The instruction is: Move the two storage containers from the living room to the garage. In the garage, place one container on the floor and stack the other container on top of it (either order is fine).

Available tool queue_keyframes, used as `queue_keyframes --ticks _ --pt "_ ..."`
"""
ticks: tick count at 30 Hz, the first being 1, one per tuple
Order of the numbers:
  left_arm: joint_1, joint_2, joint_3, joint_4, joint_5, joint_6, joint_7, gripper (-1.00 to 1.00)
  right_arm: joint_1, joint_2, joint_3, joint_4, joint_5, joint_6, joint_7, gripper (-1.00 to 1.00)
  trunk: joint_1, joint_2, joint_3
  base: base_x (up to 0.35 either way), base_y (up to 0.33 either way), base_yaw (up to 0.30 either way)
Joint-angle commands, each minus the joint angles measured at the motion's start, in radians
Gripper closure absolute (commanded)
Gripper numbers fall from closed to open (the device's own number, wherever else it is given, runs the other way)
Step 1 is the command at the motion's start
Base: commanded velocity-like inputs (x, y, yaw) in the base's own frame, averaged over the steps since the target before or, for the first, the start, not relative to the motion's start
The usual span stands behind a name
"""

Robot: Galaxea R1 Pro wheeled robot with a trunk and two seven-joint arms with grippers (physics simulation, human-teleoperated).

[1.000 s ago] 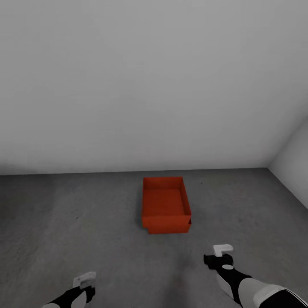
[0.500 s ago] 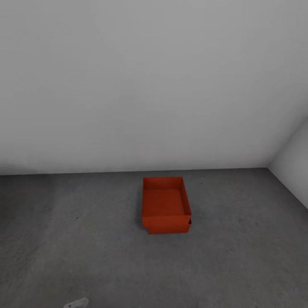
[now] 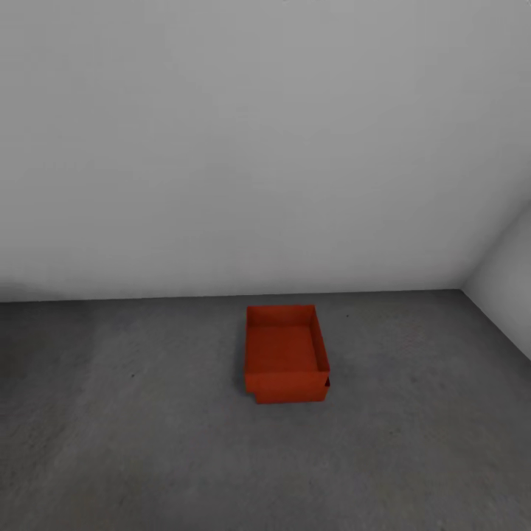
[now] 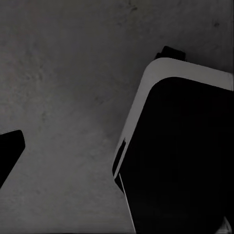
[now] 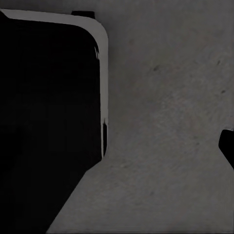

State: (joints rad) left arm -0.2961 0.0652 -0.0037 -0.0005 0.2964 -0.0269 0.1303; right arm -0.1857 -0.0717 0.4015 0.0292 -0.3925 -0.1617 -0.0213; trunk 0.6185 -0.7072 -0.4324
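The two storage containers stand stacked on the dark grey garage floor (image 3: 133, 428), close to the white wall. The upper orange-red bin (image 3: 285, 346) is open-topped and empty. It sits slightly askew on the lower bin (image 3: 295, 397), whose front edge peeks out beneath. In the left wrist view a dark fingertip (image 4: 7, 150) of my left gripper hangs over bare floor. In the right wrist view a dark fingertip (image 5: 228, 146) of my right gripper does the same. Nothing lies between the fingers of either gripper, and both are well away from the bins.
A plain white wall (image 3: 265, 147) runs behind the bins and meets a side wall (image 3: 509, 273) at the right. My black, white-rimmed base (image 4: 185, 156) (image 5: 44, 112) stands on the grey floor beside each gripper.
Both arms have dropped out of the head view: they showed at its lower edge a second ago. The stacked bins have not moved.
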Motion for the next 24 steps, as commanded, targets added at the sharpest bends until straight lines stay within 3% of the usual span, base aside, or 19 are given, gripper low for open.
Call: queue_keyframes --ticks 1,8,24 --pt "0.008 -0.002 -0.001 0.001 0.005 -0.007 -0.014 -1.00 0.014 0.008 0.008 0.003 -0.027 -0.010 -0.001 -1.00 0.000 -0.001 0.000 0.000 0.000 0.000" --pt "0.022 -0.007 -0.001 0.000 0.009 -0.013 -0.035 -1.00 0.046 0.025 0.008 0.003 -0.087 -0.018 0.000 -1.00 0.000 -0.001 0.009 0.000 0.000 0.000" --pt "0.025 -0.006 0.000 -0.004 0.004 -0.014 -0.038 -1.00 0.051 0.028 0.014 0.003 -0.087 -0.018 0.000 -1.00 0.000 -0.001 0.035 0.000 0.000 0.000"
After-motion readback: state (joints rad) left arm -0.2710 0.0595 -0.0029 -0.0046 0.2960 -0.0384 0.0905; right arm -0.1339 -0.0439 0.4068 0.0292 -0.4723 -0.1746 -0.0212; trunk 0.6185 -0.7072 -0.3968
